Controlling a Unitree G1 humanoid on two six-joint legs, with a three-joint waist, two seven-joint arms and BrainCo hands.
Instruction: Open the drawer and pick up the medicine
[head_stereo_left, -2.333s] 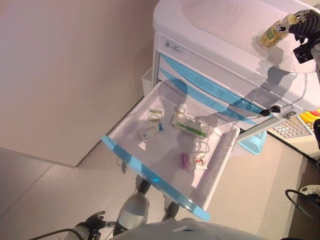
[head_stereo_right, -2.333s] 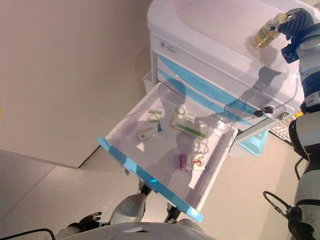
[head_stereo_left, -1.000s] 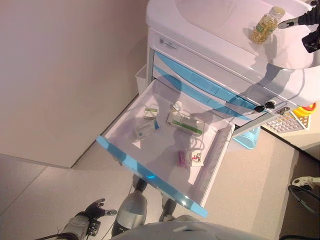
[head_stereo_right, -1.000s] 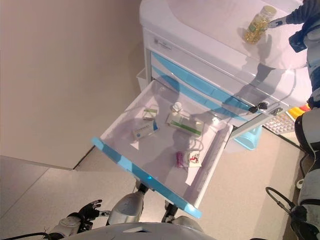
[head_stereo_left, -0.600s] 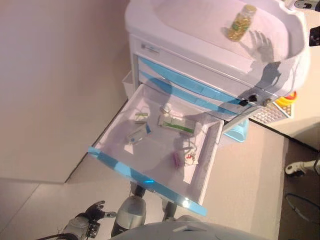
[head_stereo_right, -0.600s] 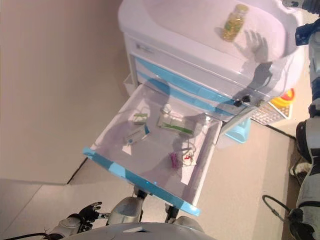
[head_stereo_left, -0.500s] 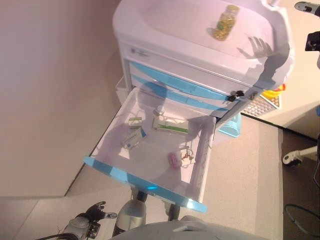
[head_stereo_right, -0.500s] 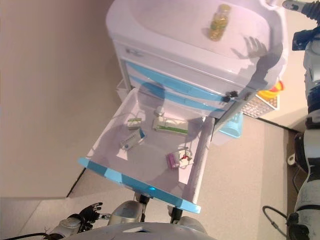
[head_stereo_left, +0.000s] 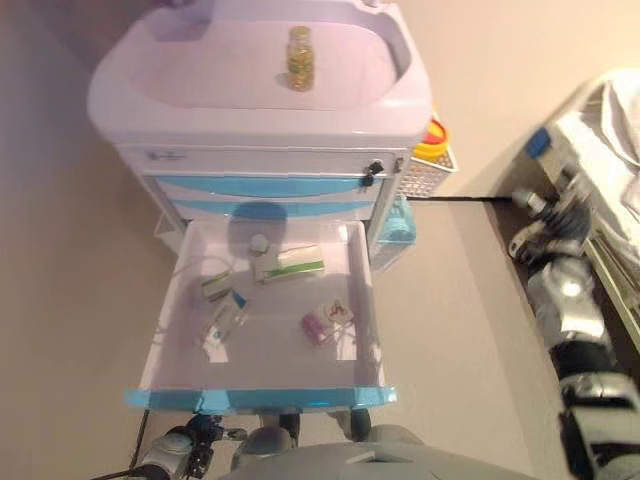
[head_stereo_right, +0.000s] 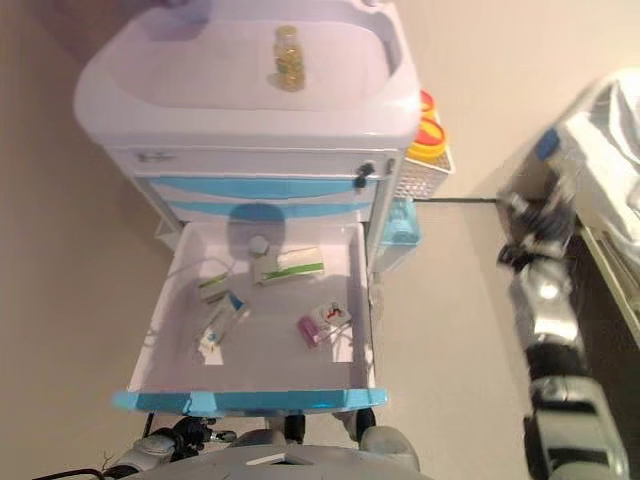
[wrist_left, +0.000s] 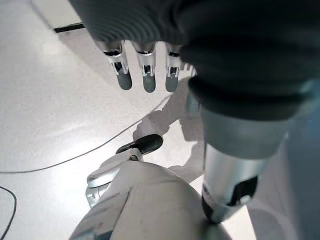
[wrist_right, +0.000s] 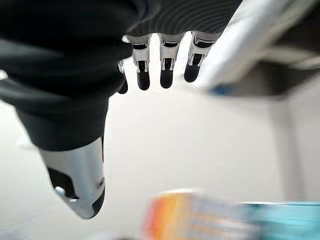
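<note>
Beside open drawer (head_stereo_left: 180, 345), blurred right robot hand (head_stereo_left: 545, 215)

The cart (head_stereo_left: 260, 150) is white with light blue drawer fronts. The bottle (head_stereo_left: 299, 58) holds yellow capsules. A white box (head_stereo_left: 288, 264) carries a green stripe.

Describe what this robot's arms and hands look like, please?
The arms are silver-grey metal tubes with darker joints. Each hand, the right hand and the left hand, has slim silver fingers ending in dark rounded tips. A dark ribbed cover wraps the back of the hand and the wrist, and the thumb is a thicker silver piece with a dark tip.
</note>
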